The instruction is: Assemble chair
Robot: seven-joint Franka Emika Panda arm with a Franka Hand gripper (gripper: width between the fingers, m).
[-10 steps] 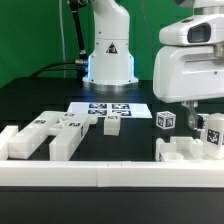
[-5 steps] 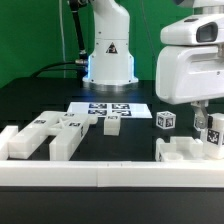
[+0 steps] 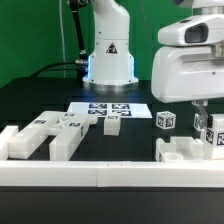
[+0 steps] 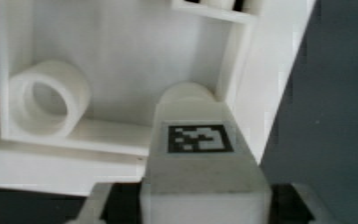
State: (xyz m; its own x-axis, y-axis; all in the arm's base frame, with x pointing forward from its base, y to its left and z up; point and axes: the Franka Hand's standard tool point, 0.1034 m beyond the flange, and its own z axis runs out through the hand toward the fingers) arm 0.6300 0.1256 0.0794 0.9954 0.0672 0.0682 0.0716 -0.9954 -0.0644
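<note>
Closed gripper (image 3: 206, 127) pinches a white chair post (image 4: 197, 150).
The post is smooth matte plastic with a rounded end and carries black-and-white square tags. It is on the exterior view's right of the marker board (image 3: 110, 107), just over a blocky white slab (image 4: 140, 65) with an oval hole. More chair slabs (image 3: 50, 136), thick and square-edged, lie on the board's other side.

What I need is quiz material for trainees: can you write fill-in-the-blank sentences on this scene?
1. The gripper is ___ on a white post.
2. That post carries black-and-white square ___.
3. The marker board lies on a ___ table.
Missing words: shut; tags; black.
</note>
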